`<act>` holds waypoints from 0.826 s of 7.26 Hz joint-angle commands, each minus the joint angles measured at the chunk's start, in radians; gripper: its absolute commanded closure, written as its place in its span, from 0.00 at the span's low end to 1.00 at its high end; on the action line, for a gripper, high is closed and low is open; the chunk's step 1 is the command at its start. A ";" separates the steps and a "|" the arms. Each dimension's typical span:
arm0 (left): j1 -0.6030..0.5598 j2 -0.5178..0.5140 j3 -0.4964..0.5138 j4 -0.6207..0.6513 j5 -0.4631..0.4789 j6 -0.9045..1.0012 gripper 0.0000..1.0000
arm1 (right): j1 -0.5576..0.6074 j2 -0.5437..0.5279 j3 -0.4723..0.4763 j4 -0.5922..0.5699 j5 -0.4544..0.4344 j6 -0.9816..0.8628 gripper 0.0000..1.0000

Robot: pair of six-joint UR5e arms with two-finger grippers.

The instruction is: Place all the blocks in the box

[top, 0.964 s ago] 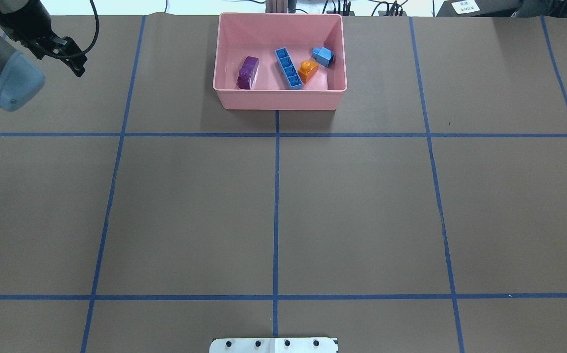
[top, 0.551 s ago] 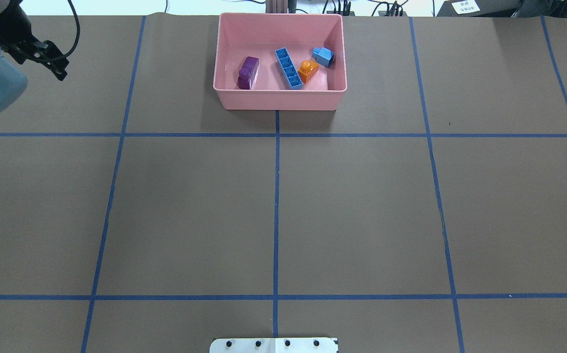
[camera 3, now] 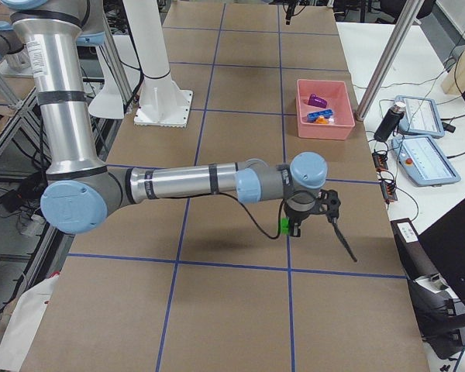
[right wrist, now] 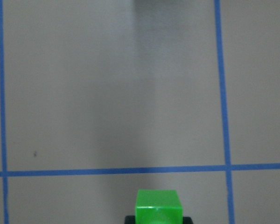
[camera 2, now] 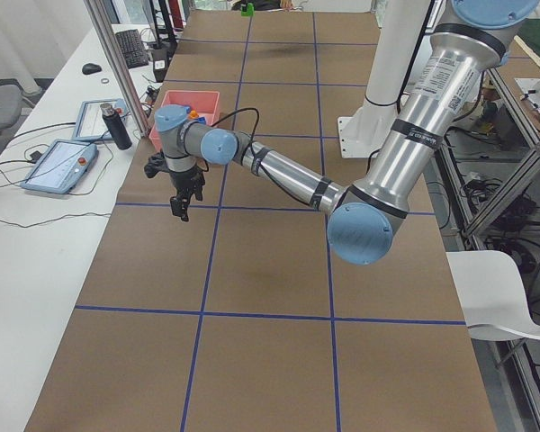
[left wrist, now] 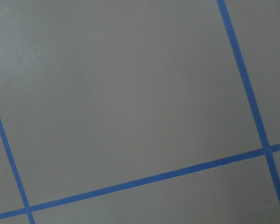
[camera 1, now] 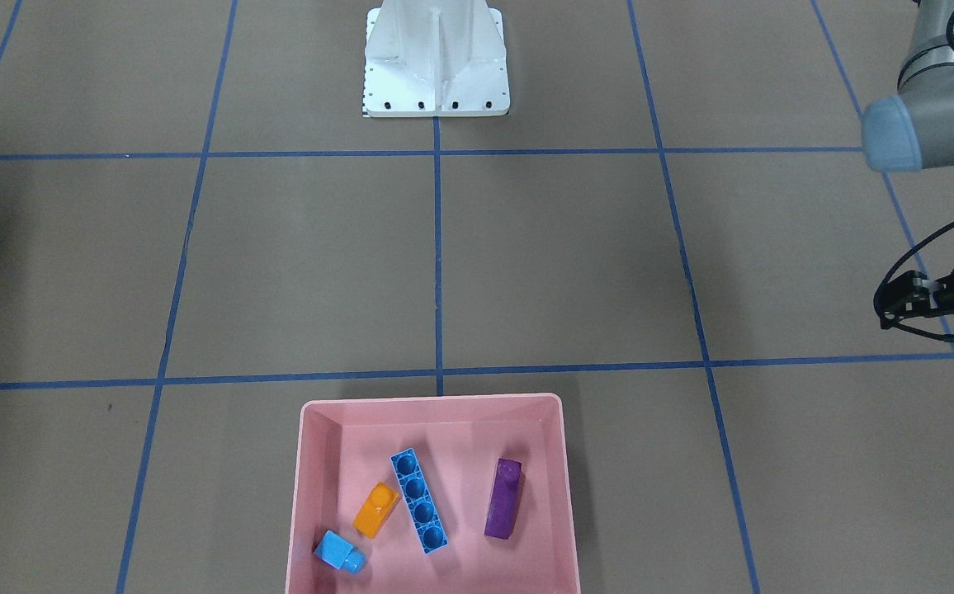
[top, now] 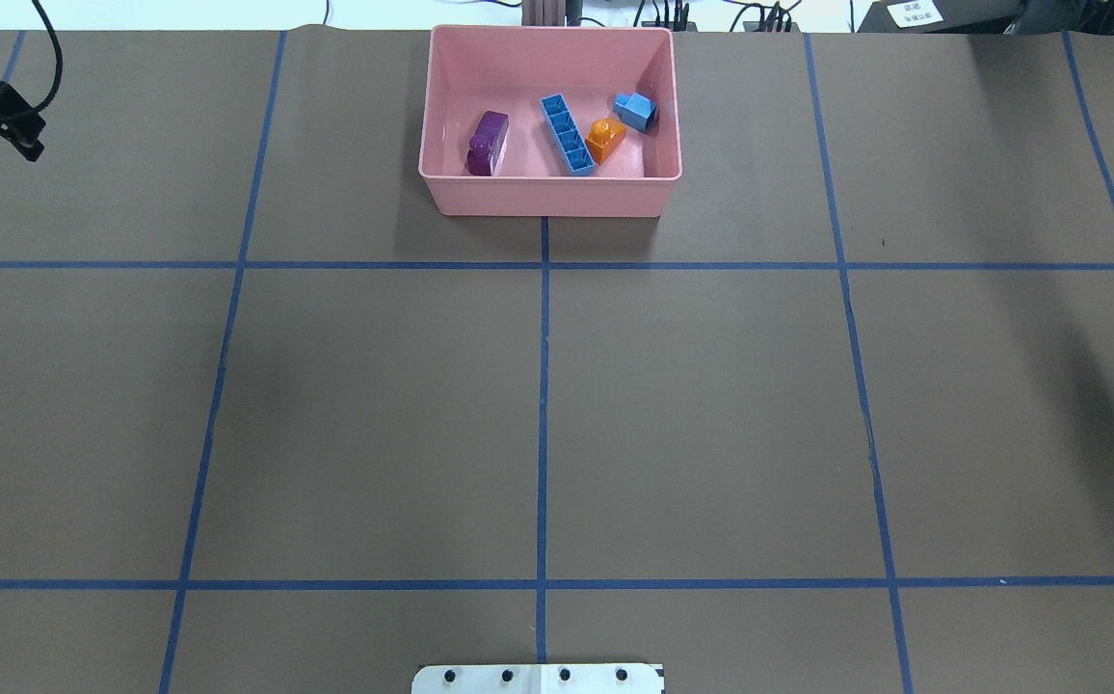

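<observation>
Cut off at the overhead view's left edge: left gripper (top: 25, 143); cannot tell if spread or pressed together. Nearly hidden low in its wrist view: right gripper (right wrist: 158, 219), pinching the green brick (right wrist: 157, 205) above the counter (top: 711, 405), well apart from the pink box (top: 547, 198). Inside the box: long blue brick (top: 567, 135) lying slantwise, purple brick (top: 487, 143) pointing near to far, orange brick (top: 605, 138) just beside the long one, small light-blue brick (top: 634, 111).
</observation>
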 commanded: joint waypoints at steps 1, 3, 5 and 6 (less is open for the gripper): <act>-0.071 0.065 -0.002 -0.009 -0.050 0.096 0.00 | -0.136 0.159 -0.014 -0.056 -0.030 0.178 1.00; -0.163 0.141 0.001 -0.012 -0.121 0.162 0.00 | -0.213 0.352 -0.099 -0.053 -0.039 0.373 1.00; -0.204 0.200 -0.001 -0.038 -0.184 0.195 0.00 | -0.324 0.586 -0.272 -0.043 -0.082 0.566 1.00; -0.205 0.202 -0.001 -0.038 -0.184 0.195 0.00 | -0.374 0.682 -0.337 -0.042 -0.173 0.631 1.00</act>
